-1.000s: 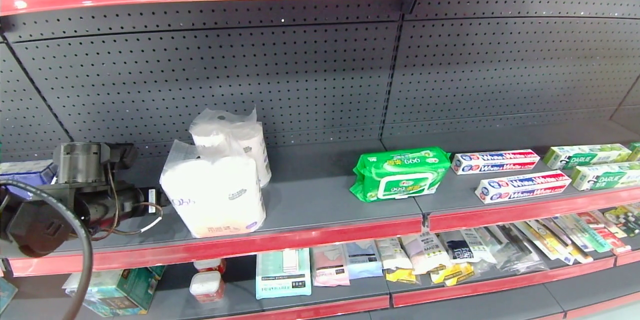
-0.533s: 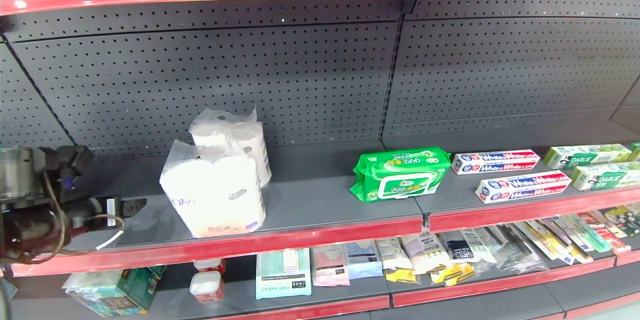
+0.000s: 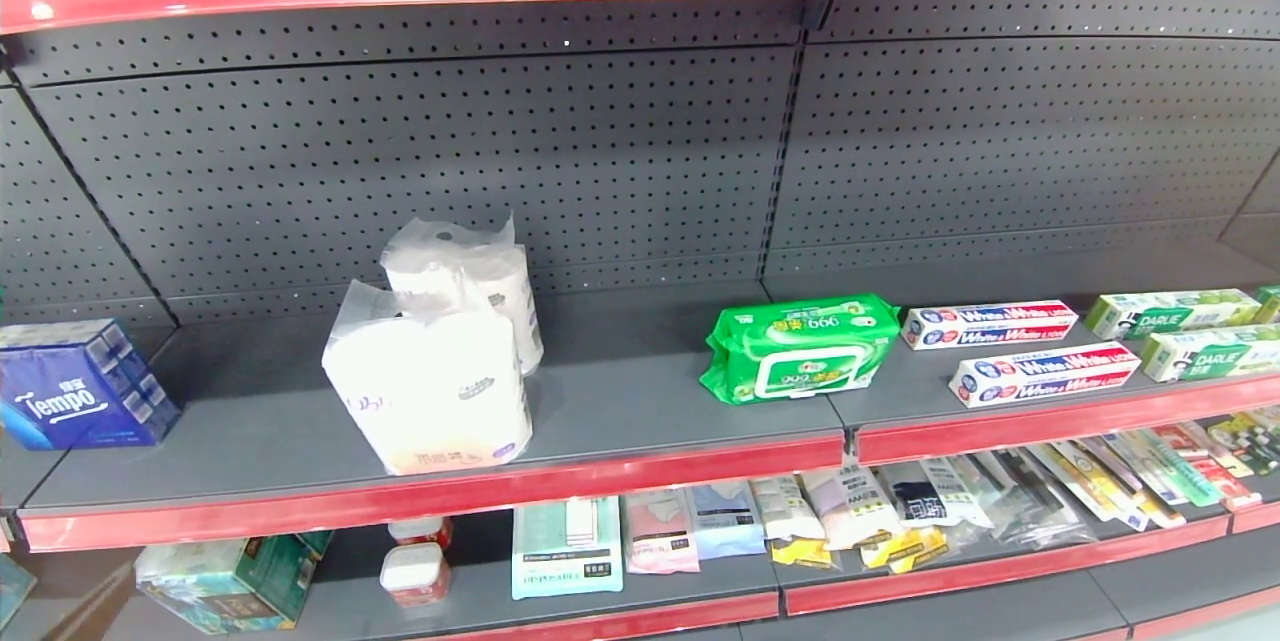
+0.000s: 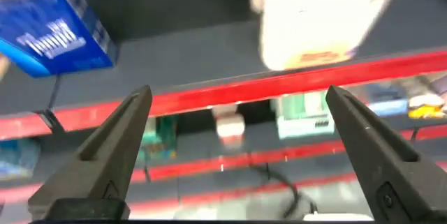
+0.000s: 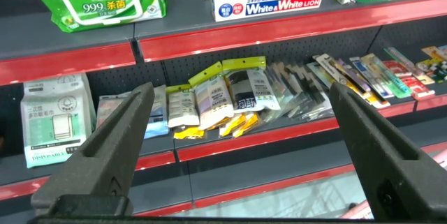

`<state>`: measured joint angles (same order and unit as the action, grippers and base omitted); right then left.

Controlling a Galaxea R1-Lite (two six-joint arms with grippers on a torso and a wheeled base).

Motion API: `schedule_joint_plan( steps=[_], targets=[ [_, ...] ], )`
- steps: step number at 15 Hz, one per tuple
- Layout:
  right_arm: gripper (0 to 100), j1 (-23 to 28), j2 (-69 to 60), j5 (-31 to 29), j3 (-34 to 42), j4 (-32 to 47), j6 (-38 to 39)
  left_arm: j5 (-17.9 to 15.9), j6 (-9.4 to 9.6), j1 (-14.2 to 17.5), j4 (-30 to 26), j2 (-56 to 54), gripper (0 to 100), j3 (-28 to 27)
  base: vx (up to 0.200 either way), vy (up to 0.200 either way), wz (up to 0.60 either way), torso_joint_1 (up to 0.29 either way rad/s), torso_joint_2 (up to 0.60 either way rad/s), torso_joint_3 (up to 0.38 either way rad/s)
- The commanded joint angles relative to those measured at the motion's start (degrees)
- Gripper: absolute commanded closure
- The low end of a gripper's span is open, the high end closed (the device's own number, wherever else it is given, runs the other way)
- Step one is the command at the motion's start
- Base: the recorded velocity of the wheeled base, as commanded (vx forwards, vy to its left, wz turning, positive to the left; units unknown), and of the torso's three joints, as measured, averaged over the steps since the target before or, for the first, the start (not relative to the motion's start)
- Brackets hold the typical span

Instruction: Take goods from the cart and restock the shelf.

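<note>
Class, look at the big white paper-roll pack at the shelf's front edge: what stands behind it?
A second wrapped roll pack stands behind the front pack, before the pegboard. Its lower half is covered.

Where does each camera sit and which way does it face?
Head view: on the head, facing forward and down at the shelf.
Left wrist view: behind the open left tool, facing the shelf's front edge and the lower shelf.
Right wrist view: behind the open right tool, facing the small packets on the lower shelf.
Shared: head and left wrist views both show the blue tissue pack.
</note>
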<state>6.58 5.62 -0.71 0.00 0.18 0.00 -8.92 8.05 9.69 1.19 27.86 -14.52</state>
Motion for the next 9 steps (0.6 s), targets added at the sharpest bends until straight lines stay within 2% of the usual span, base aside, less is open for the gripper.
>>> schedule_joint_plan(
  steps=[1, 2, 3, 4, 5, 6, 8, 9],
  targets=[
    [0, 0.0, 0.1, 0.0, 0.0, 0.0, 0.0, -3.2, -2.16, -1.3, -8.4, -22.5, 0, 8.5, 0.000, 0.000, 0.00, 0.000, 0.00, 0.000],
    [0, 0.0, 0.1, 0.0, 0.0, 0.0, 0.0, -2.6, -2.86, -1.3, -7.8, -22.1, 0, 10.7, 0.000, 0.000, 0.00, 0.000, 0.00, 0.000],
    [0, 0.0, 0.1, 0.0, 0.0, 0.0, 0.0, -1.3, -3.48, -1.3, -7.7, -22.1, 0, 10.2, 0.000, 0.000, 0.00, 0.000, 0.00, 0.000],
    [0, 0.0, 0.1, 0.0, 0.0, 0.0, 0.0, 1.7, -3.65, -1.3, -7.6, -22.5, 0, 10.3, 0.000, 0.000, 0.00, 0.000, 0.00, 0.000],
    [0, 0.0, 0.1, 0.0, 0.0, 0.0, 0.0, 8.1, -4.88, -1.3, -7.4, -22.5, 0, 10.5, 0.000, 0.000, 0.00, 0.000, 0.00, 0.000],
    [0, 0.0, 0.1, 0.0, 0.0, 0.0, 0.0, 13.8, -7.17, -1.3, -7.1, -22.5, 0, 10.7, 0.000, 0.000, 0.00, 0.000, 0.00, 0.000],
    [0, 0.0, 0.1, 0.0, 0.0, 0.0, 0.0, 13.9, -6.99, -0.3, -7.0, -22.4, 0, 10.7, 0.000, 0.000, 0.00, 0.000, 0.00, 0.000],
    [0, 0.0, 0.1, 0.1, 0.0, 0.0, 0.0, 10.5, -5.32, -0.4, -7.0, -21.1, 0, 10.7, 0.000, 0.000, 0.00, 0.000, 0.00, 0.000]
  ],
)
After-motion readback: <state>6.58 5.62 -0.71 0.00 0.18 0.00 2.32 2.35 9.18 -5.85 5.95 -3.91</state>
